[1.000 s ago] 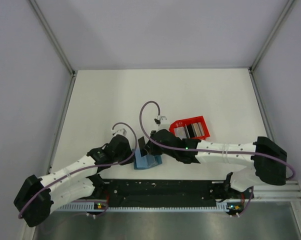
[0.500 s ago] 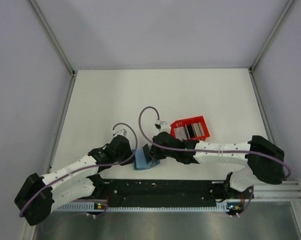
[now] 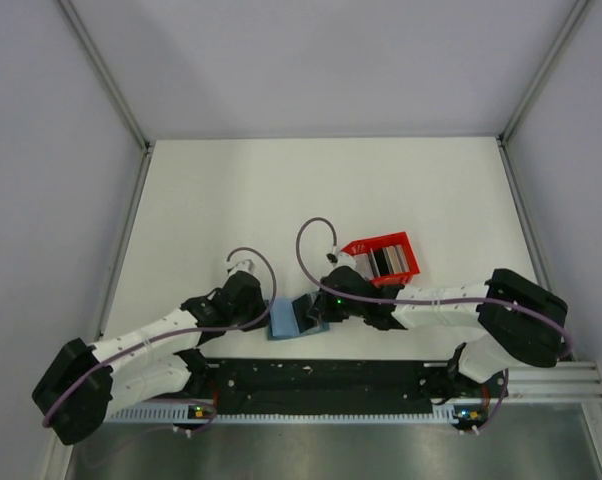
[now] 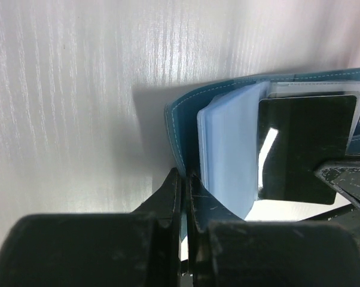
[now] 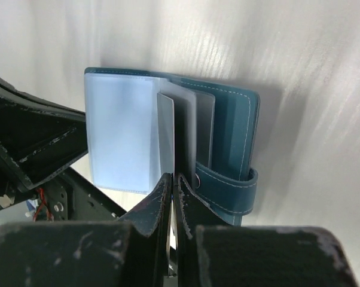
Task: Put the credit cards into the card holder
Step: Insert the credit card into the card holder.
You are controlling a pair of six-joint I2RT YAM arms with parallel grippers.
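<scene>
Near the front edge of the worktop, the left end effector (image 4: pixel 181 179) is clamped on the cover of the teal card holder (image 4: pixel 179 128), propping it open. The right end effector (image 5: pixel 173 179) pinches a black card (image 4: pixel 305 149) by its edge, among floppy plastic sleeves. It's thin, stiff and probably slippery, so edge grips are best. More credit cards (image 3: pixel 381 262) sit in the red tray (image 3: pixel 356 245), further right.
</scene>
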